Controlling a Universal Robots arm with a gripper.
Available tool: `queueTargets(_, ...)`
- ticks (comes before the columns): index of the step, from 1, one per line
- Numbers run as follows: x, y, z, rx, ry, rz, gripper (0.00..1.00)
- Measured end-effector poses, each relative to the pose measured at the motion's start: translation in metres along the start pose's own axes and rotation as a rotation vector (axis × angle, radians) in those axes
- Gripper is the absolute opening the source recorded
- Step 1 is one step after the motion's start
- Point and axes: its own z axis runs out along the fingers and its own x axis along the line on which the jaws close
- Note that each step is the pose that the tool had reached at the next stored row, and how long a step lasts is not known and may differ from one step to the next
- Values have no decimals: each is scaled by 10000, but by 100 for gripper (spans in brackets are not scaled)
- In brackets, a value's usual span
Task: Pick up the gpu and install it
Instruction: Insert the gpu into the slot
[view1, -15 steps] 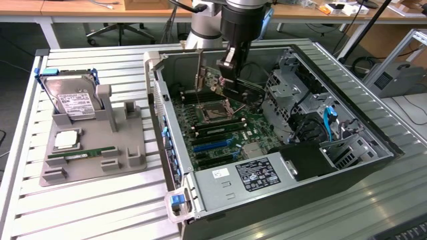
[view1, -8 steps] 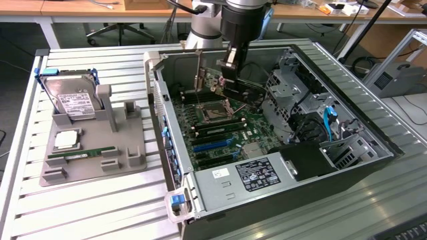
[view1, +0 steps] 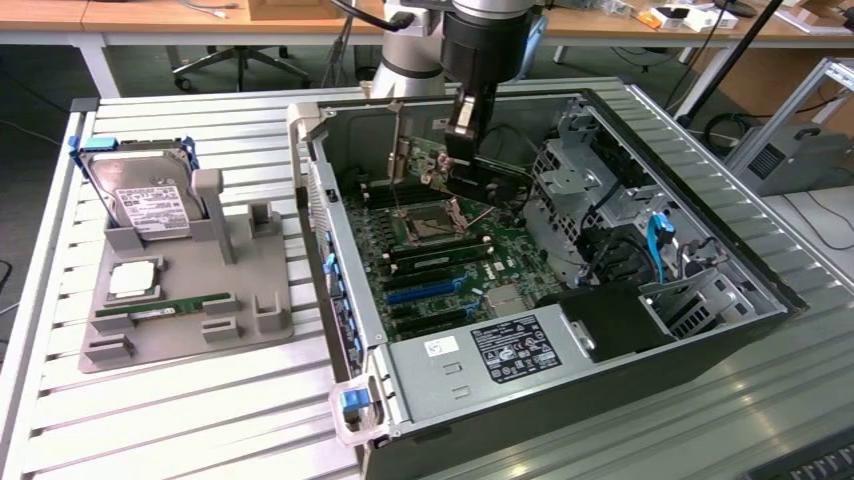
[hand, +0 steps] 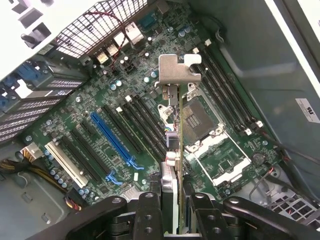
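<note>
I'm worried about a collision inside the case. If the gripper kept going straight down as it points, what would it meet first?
Probably the motherboard: the gpu held in the gripper would likely touch near the black slots first, though depth is unclear.

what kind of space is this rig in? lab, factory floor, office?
Most likely a robotics lab or workshop. An opened PC case lies on an aluminium-slat table, next to a grey fixture holding spare parts. Wooden desks and an office chair base stand behind.
</note>
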Motion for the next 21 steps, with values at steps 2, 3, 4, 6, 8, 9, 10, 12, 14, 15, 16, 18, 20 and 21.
queueTargets(2,1,0,0,0,-6,-93,27)
queueTargets(3,1,0,0,0,-10,-138,27)
queueTargets(4,1,0,0,0,-12,-179,27)
queueTargets(6,2,-1,0,1,-18,-263,27)
queueTargets(8,2,-1,1,1,-24,-352,27)
queueTargets(9,2,-1,1,1,-26,-390,27)
queueTargets(10,2,-1,1,1,-31,-458,27)
queueTargets(12,3,-2,2,2,-44,-647,27)
queueTargets(14,3,-2,2,3,-51,-742,27)
queueTargets(15,3,-2,2,3,-55,-801,27)
queueTargets(16,3,-2,2,3,-57,-845,27)
queueTargets(18,3,-2,3,2,-68,-981,27)
queueTargets(20,3,-2,3,2,-79,-1132,27)
queueTargets(21,3,-2,3,2,-84,-1184,27)
